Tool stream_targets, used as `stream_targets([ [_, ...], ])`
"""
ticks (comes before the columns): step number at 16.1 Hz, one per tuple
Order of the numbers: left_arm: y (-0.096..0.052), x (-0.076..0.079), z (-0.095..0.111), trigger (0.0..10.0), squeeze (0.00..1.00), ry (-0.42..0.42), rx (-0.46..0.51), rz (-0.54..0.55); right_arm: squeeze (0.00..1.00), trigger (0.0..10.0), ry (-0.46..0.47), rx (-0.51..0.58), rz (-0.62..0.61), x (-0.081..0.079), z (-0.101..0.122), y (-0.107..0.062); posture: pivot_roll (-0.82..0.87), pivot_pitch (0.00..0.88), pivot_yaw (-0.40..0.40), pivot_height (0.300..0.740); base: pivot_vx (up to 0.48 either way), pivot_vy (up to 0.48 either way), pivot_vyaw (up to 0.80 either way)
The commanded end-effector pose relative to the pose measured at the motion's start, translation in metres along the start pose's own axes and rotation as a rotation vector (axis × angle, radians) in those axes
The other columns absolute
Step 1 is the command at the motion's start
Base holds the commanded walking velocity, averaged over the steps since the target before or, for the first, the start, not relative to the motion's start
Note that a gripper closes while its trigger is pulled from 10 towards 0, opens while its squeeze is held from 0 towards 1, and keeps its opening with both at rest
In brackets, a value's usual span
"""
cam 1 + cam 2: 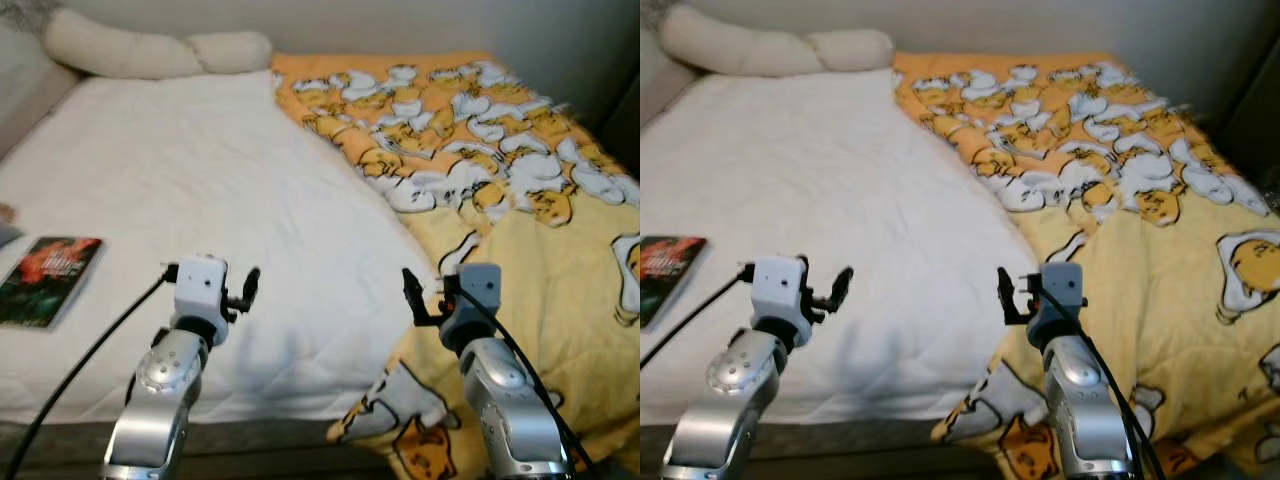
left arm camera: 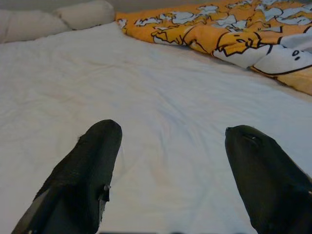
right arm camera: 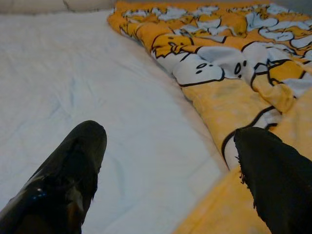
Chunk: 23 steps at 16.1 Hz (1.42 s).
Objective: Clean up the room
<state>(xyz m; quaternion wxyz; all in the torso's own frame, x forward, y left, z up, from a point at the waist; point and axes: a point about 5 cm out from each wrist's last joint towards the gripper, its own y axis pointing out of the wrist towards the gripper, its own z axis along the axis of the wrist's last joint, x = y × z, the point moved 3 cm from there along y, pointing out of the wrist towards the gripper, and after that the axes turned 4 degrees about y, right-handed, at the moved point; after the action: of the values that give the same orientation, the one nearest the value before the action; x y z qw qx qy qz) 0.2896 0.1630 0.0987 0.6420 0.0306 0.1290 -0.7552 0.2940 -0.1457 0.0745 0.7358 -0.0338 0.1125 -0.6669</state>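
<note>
The blanket (image 1: 480, 170), bunched over the bed's (image 1: 180, 190) right half, looks soft and light; best pinched at its near edge by the right gripper (image 3: 165, 170), jaws released like the left gripper's (image 2: 170, 170).

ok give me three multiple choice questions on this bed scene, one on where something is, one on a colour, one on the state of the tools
1. Where does the book lie?
A. on the white sheet, to the robot's left
B. on the yellow blanket
C. on the pillow

2. What colour is the patterned blanket?
A. blue
B. yellow and orange
C. green

3. How are the two tools?
A. both shut on the blanket
B. one holding the book
C. both open, holding nothing

Answers:
1. A: the book rests on the white sheet at the left.
2. B: the blanket is yellow-orange with white figures.
3. C: the left tool and right tool show spread fingers with nothing between.
</note>
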Motion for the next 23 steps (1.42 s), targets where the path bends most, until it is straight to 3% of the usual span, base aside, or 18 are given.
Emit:
stream_targets([
  [1, -0.003, -0.006, -0.008, 10.0, 0.00, 0.032, -0.035, -0.003, 0.00, 10.0, -0.006, -0.048, 0.002, -0.006, -0.007, 0.003, 0.03, 0.019, 0.000, 0.740, 0.000, 0.000, 0.00],
  [4, -0.006, 0.000, -0.010, 10.0, 0.00, 0.094, -0.045, -0.093, 0.00, 10.0, -0.009, -0.115, -0.028, 0.000, -0.019, 0.004, 0.04, 0.019, -0.005, 0.740, 0.000, 0.000, 0.00],
  [5, -0.007, 0.000, -0.008, 10.0, 0.00, 0.113, -0.040, -0.121, 1.00, 10.0, -0.009, -0.155, -0.049, 0.006, -0.024, 0.007, 0.04, 0.020, -0.003, 0.740, 0.000, 0.000, 0.00],
  [7, -0.010, 0.002, -0.007, 10.0, 0.00, 0.179, -0.046, -0.197, 1.00, 10.0, -0.151, -0.238, -0.043, 0.013, -0.036, 0.018, 0.05, 0.029, -0.005, 0.740, 0.000, 0.000, 0.00],
  [10, -0.016, 0.005, -0.004, 10.0, 0.00, 0.264, -0.049, -0.299, 1.00, 10.0, -0.083, -0.273, -0.128, 0.025, -0.042, 0.030, 0.07, 0.045, 0.001, 0.740, 0.000, 0.000, 0.00],
  [13, -0.028, 0.009, -0.006, 10.0, 0.00, 0.288, -0.080, -0.431, 1.00, 10.0, -0.069, -0.395, -0.089, 0.018, -0.057, 0.044, 0.09, 0.063, 0.008, 0.740, 0.000, 0.000, 0.00],
  [14, -0.032, 0.012, -0.008, 10.0, 0.00, 0.302, -0.090, -0.487, 0.60, 10.0, -0.097, -0.428, -0.091, 0.017, -0.060, 0.049, 0.10, 0.069, 0.008, 0.740, 0.000, 0.000, 0.00],
  [15, -0.033, 0.013, -0.009, 10.0, 0.00, 0.322, -0.098, -0.522, 0.00, 10.0, -0.105, -0.459, -0.087, 0.015, -0.064, 0.051, 0.10, 0.074, 0.011, 0.740, 0.000, 0.000, 0.00],
  [19, -0.031, 0.010, -0.007, 10.0, 0.00, 0.352, -0.122, -0.592, 0.00, 10.0, -0.089, -0.537, -0.093, 0.009, -0.075, 0.058, 0.12, 0.098, 0.024, 0.740, 0.000, 0.000, 0.00],
  [21, -0.033, 0.010, -0.008, 10.0, 0.00, 0.373, -0.142, -0.644, 0.00, 3.4, -0.099, -0.610, -0.125, 0.012, -0.089, 0.051, 0.12, 0.106, 0.029, 0.740, 0.000, 0.000, 0.00],
  [22, -0.033, 0.010, -0.008, 10.0, 0.00, 0.376, -0.143, -0.646, 0.00, 3.4, -0.107, -0.618, -0.125, 0.012, -0.090, 0.050, 0.12, 0.106, 0.029, 0.740, 0.000, 0.000, 0.00],
  [23, -0.033, 0.009, -0.008, 10.0, 0.00, 0.375, -0.146, -0.648, 0.00, 2.1, -0.103, -0.631, -0.139, 0.014, -0.094, 0.047, 0.12, 0.106, 0.026, 0.740, 0.000, 0.000, 0.00],
])
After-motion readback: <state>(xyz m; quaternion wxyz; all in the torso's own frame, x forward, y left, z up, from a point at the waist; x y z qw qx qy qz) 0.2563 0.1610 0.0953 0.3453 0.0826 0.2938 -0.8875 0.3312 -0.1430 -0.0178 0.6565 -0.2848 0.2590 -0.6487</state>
